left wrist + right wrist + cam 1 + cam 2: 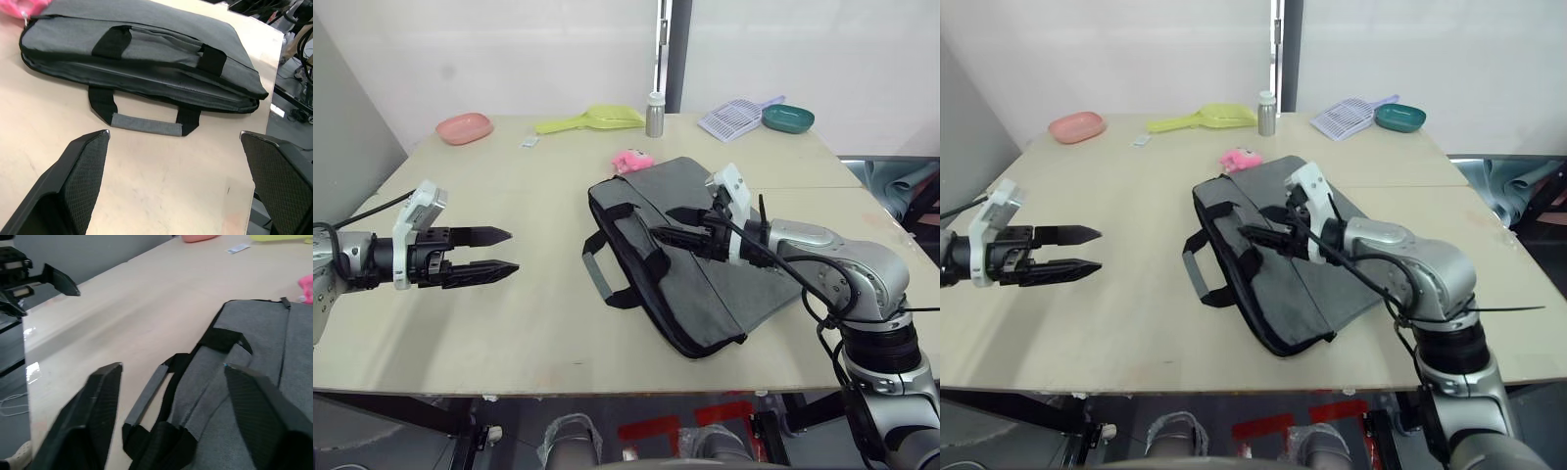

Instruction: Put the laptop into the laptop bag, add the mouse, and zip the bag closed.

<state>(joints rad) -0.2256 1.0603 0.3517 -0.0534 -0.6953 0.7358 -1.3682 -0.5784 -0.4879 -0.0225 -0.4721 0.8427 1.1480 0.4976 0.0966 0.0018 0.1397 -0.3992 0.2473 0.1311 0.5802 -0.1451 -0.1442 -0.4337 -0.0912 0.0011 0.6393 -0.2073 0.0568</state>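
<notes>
laptop bag (690,257) lies under the gaping, empty right hand (674,225); left hand (499,251) hovers open beside it.

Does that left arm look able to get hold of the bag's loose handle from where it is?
Probably yes: the left gripper is open, facing the laptop bag, with bare table between.

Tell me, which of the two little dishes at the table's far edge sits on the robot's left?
The pink oval dish; the teal dish sits at the far right.
</notes>
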